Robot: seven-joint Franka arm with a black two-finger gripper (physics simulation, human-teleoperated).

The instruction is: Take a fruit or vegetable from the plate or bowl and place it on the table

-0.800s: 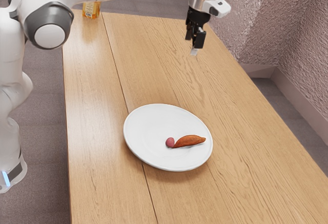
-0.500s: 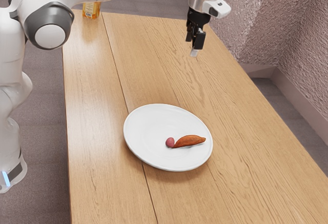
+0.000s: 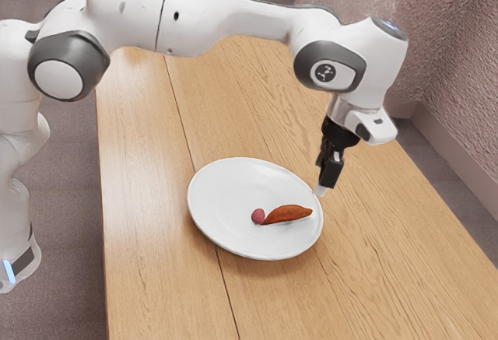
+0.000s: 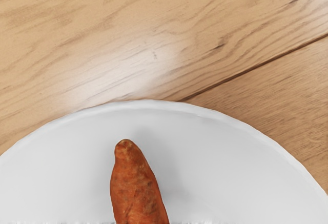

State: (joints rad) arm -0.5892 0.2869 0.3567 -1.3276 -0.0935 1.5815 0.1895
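My gripper [image 3: 321,189] hangs over the plate's rim, on the exterior view's right, a little beyond the tip of the sweet potato [image 3: 289,215]. Orange-brown and tapered, that sweet potato lies on the white plate [image 3: 226,192], its other end beside a small round reddish item [image 3: 258,216]. In the wrist view, one end of the sweet potato [image 4: 134,190] points toward the near-by rim of the plate [image 4: 154,106]. The round item is hidden there.
The wooden table [image 3: 373,278] surrounds the plate and stretches along the exterior view's lower right. Above its far part passes the white arm [image 3: 226,17]. A textured wall [image 3: 467,99] rises beyond the right edge.
My gripper has come down and across from the table's far part to the plate's rim near the sweet potato. The plate and both items on it have stayed put.
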